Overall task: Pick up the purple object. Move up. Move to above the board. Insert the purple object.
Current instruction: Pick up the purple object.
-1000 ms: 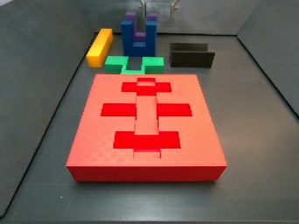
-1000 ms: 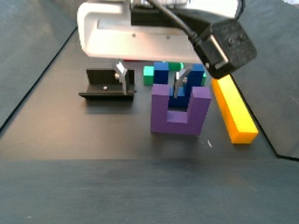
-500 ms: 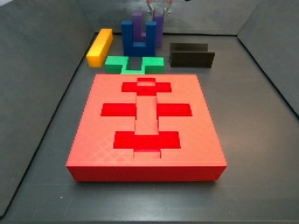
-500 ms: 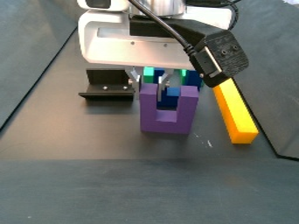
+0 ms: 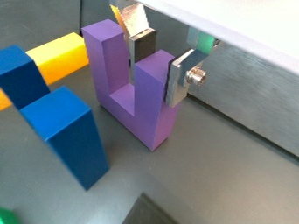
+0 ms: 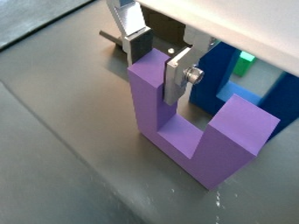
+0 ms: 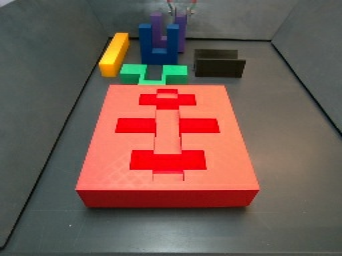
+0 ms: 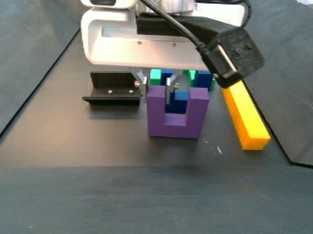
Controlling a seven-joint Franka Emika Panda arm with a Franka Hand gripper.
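The purple object (image 5: 131,92) is a violet U-shaped block standing on the dark floor, prongs up. My gripper (image 5: 159,54) straddles one prong, and the fingers (image 6: 179,77) press on both sides of it, shut on the block. Both wrist views show this, with the block (image 6: 187,127) resting on its base. In a side view the purple object (image 8: 177,113) stands under the white hand, gripper (image 8: 173,89) at its top. The red board (image 7: 167,140) with cross-shaped cut-outs lies nearer the camera in a side view. There the purple object (image 7: 163,28) shows partly behind a blue block, gripper (image 7: 171,12) above it.
A blue U-shaped block (image 7: 158,45) and a green piece (image 7: 152,72) sit between the purple object and the board. A yellow bar (image 8: 244,114) lies beside the purple object. The dark fixture (image 8: 113,91) stands on its other side. Grey walls enclose the floor.
My gripper came down and its fingers closed on one prong of the purple object, shifting the block slightly sideways. In the last half second the fingers closed.
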